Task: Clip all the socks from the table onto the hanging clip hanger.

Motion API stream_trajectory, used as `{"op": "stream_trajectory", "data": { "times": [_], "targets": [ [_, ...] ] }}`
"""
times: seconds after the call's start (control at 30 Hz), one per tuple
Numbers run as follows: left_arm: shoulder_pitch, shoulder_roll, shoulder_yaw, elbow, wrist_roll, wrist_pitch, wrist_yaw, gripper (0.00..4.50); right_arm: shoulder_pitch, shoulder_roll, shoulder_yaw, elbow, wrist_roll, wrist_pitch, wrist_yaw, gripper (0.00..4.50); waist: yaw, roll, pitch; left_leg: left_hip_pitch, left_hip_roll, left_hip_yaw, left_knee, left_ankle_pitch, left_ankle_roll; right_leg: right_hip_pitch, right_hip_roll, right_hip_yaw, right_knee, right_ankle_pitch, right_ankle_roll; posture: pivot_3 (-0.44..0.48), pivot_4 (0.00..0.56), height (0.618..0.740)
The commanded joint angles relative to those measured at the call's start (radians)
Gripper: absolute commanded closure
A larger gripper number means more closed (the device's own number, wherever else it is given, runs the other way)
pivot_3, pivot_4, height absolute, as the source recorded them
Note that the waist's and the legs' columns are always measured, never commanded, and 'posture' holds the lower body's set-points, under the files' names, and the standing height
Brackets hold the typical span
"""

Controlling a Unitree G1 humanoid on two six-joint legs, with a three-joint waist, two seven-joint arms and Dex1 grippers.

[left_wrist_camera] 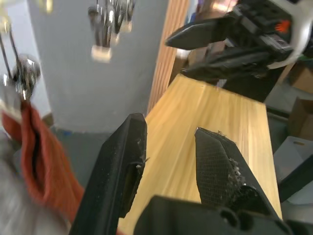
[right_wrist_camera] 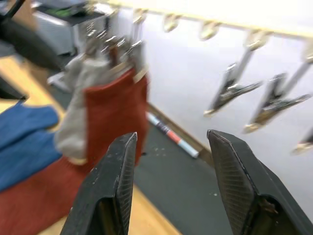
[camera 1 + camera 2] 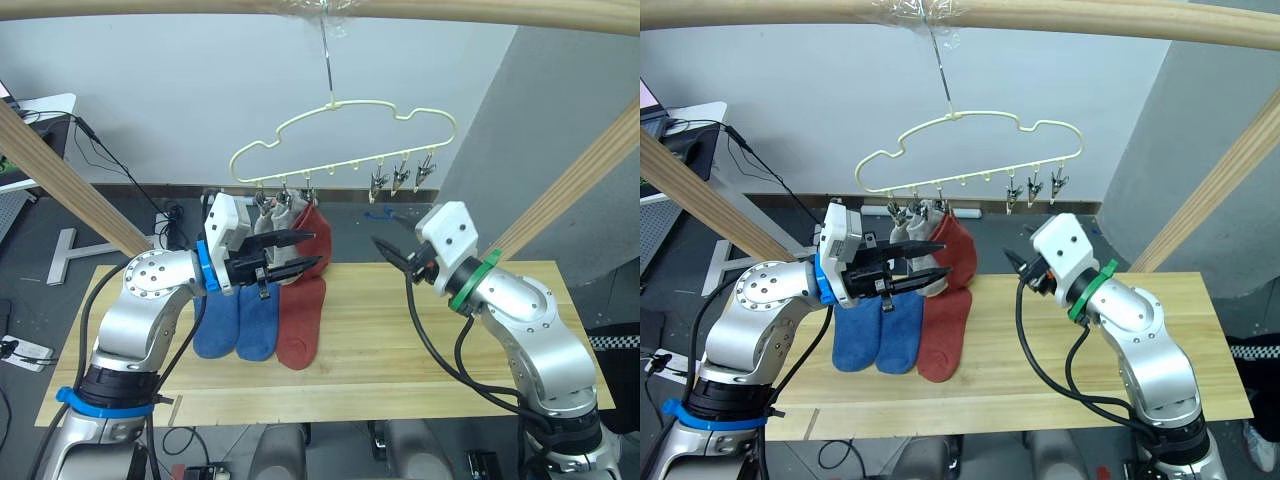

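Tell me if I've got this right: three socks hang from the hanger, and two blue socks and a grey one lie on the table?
Not quite. The third sock on the table is rust-red, not grey, as the left eye view shows. It lies beside the two blue socks. The rest holds: three socks hang from the hanger.

Both arms raised, jaws parted, left gripper [image 3: 305, 252] facing right gripper [image 3: 388, 252].

3 socks [image 3: 258, 322] lie on the table's [image 3: 420, 330] left; 3 hang from the clip hanger [image 3: 345, 140].
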Motion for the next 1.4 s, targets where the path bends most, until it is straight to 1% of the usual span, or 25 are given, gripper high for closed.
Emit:
{"op": "stream_trajectory", "data": {
  "times": [0.03, 0.33, 0.47, 0.77, 1.07, 1.4],
  "targets": [
    [-0.008, -0.021, 0.027, -0.002, -0.012, -0.046, 0.01, 2.56, -0.055, 0.027, -0.029, 0.007, 0.014, 0.039, -0.054, 2.12, -0.002, 0.0, 0.0, 0.0, 0.0, 0.0, 0.0, 0.0, 0.0, 0.0, 0.0, 0.0, 0.0, 0.0, 0.0, -0.04, 0.251, 0.72],
    [-0.013, -0.037, 0.022, 0.02, -0.004, -0.095, 0.002, 2.56, -0.191, 0.113, -0.043, 0.187, 0.018, 0.076, -0.161, 2.12, -0.005, 0.0, 0.0, 0.0, 0.0, 0.0, 0.0, 0.0, 0.0, -0.001, 0.0, 0.0, 0.0, 0.0, 0.0, -0.03, 0.25, 0.72],
    [-0.021, -0.037, 0.02, 0.022, -0.001, -0.091, 0.012, 2.56, -0.227, 0.127, -0.034, 0.223, 0.028, 0.067, -0.166, 2.12, -0.005, 0.0, 0.0, -0.001, 0.0, 0.001, 0.0, 0.0, 0.0, -0.001, 0.0, 0.0, 0.0, 0.0, 0.0, -0.028, 0.25, 0.72],
    [-0.059, -0.035, 0.013, 0.013, -0.002, -0.051, 0.045, 2.56, -0.269, 0.16, -0.003, 0.28, 0.029, 0.048, -0.171, 2.12, -0.006, 0.0, 0.0, -0.001, 0.0, 0.002, 0.0, 0.0, 0.001, -0.002, 0.0, 0.0, 0.0, 0.0, 0.0, -0.025, 0.249, 0.72],
    [-0.084, -0.038, -0.004, -0.028, -0.002, 0.006, 0.081, 2.56, -0.329, 0.203, -0.002, 0.387, 0.025, -0.014, -0.188, 2.12, -0.006, 0.0, 0.0, -0.001, -0.001, 0.002, 0.0, 0.0, 0.001, -0.003, 0.0, 0.0, 0.002, 0.0, 0.0, -0.019, 0.247, 0.72],
    [-0.089, -0.039, -0.003, -0.054, -0.002, 0.04, 0.101, 2.56, -0.35, 0.224, -0.018, 0.43, 0.028, -0.059, -0.203, 2.12, -0.006, 0.0, 0.0, -0.001, -0.001, 0.003, 0.0, 0.0, 0.001, -0.005, 0.0, 0.0, 0.003, 0.0, 0.0, -0.01, 0.24, 0.72]
  ]
}}
